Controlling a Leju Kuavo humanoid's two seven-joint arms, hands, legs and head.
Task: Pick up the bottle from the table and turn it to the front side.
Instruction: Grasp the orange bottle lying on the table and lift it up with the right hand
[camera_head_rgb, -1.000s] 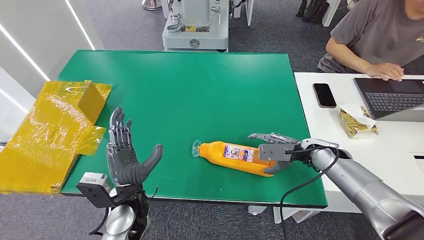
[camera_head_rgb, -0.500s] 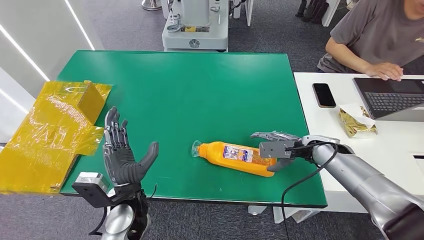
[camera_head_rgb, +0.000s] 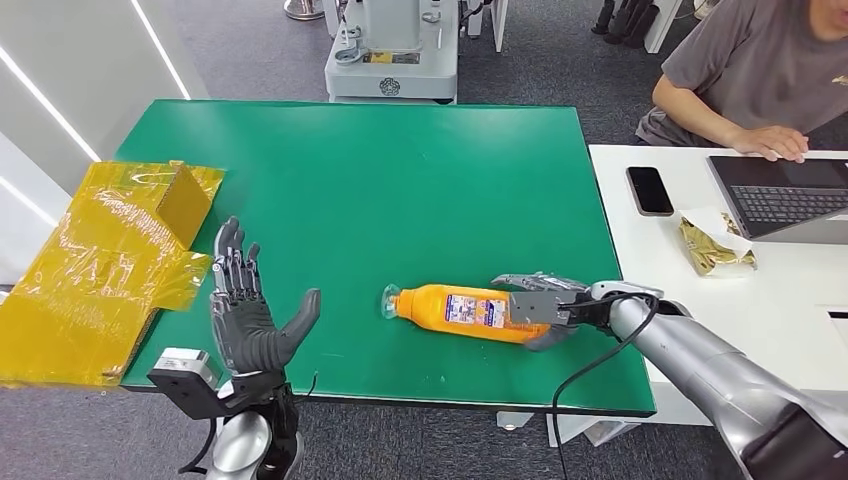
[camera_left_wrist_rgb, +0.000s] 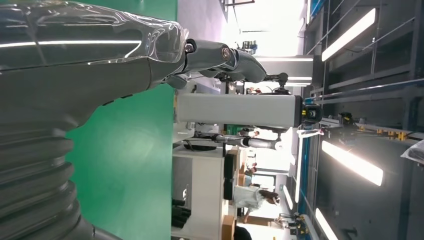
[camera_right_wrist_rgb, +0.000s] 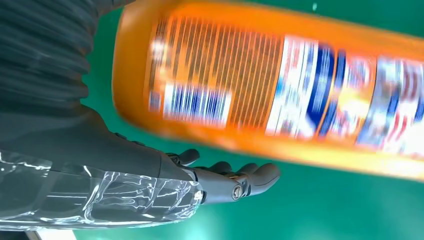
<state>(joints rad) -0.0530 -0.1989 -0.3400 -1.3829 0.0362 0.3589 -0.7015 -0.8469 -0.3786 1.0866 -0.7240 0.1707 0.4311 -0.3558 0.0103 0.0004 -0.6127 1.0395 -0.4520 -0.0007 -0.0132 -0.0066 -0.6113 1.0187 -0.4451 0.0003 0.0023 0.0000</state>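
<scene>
While lying flat on table (camera_head_rgb: 400, 180), orange bottle (camera_head_rgb: 460, 311) w/ right hand (camera_head_rgb: 540, 300) at base.

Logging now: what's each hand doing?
Left hand: open, holding nothing.
Right hand: around the bottle's base; open, not gripping.

I can't read any text anywhere. Bottle (camera_head_rgb: 466, 313), lying near the front edge of the green table (camera_head_rgb: 380, 180), has a label w/ blue, red and white blocks, too small to read in my head view. Right wrist view: same label (camera_right_wrist_rgb: 280, 85) shows a barcode and dense lines of small print, all motion-blurred, no letters or nos. I can make out. Round emblem on the grey machine base (camera_head_rgb: 390, 87) beyond the far edge: illegible.
</scene>
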